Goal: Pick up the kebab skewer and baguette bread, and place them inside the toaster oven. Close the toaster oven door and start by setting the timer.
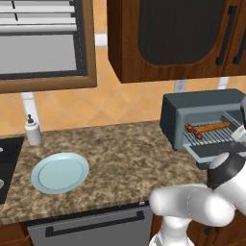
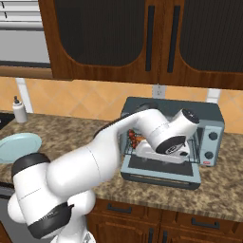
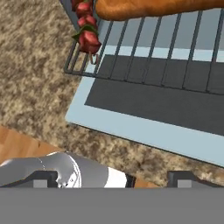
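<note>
1. Taking the toaster oven (image 1: 202,120) as the landmark: nearest the camera, the gripper (image 3: 113,177) hangs just in front of it, above the front edge of its lowered door. The two dark fingertips (image 3: 43,178) stand wide apart with nothing between them, so the tool is open and empty. I judge that fits a hand that has nothing left to carry and is placed to deal with the door.
2. The toaster oven door (image 3: 148,113) lies folded down flat in front of the oven, dark window facing up, pale frame around it, resting over the speckled counter (image 3: 30,83). It has to be down for food to go in; closing it is not yet done.
3. Beyond the door, the wire rack (image 3: 144,52) juts from the oven's mouth. It holds both foods level where heat can reach them.
4. The kebab skewer (image 3: 87,26) lies on the rack's left end, its red chunks near the rack's front corner.
5. The baguette bread (image 3: 157,8) lies lengthwise on the rack just behind and beside the skewer, inside the oven.
6. Far left of the oven, a pale blue plate (image 1: 60,172) sits bare on the counter.
7. The oven's knobs (image 2: 212,136) sit on its right panel; a small red mark below them is too small to read. No other writing is legible.
</note>
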Motion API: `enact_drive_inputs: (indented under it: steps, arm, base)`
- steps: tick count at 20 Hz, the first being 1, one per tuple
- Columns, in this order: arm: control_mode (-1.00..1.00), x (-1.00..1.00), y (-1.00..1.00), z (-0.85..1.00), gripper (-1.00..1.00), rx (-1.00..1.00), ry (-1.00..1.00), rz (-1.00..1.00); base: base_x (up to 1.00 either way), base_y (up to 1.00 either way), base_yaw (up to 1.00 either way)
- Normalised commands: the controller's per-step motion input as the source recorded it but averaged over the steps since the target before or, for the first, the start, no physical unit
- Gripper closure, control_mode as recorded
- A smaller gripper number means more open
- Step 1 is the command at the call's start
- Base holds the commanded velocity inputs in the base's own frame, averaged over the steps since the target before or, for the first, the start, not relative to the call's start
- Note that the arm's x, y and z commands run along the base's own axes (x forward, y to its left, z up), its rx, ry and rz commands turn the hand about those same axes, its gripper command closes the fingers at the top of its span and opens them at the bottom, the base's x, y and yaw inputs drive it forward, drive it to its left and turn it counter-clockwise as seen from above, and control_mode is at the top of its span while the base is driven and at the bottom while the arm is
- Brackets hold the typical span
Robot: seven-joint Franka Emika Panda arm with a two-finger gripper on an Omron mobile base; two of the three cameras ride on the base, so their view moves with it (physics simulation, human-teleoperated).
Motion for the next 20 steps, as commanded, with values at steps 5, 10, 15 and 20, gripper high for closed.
enact_drive_inputs:
  steps: [5,10,15,20]
  arm:
    - [-1.00,0.03,0.00,-0.24,-1.00,-0.02,0.02,-0.29]
    - [-1.00,0.44,0.00,-0.12,-1.00,-0.09,0.17,-0.17]
    - [-1.00,0.15,-0.02,-0.15,-1.00,-0.17,0.08,-0.02]
    - [-1.00,-0.10,-0.06,-0.30,-1.00,-0.14,0.00,-0.03]
  base:
    - [0.00,0.00,0.00]
    - [0.00,0.00,0.00]
    - [0.00,0.00,0.00]
    - [0.00,0.00,0.00]
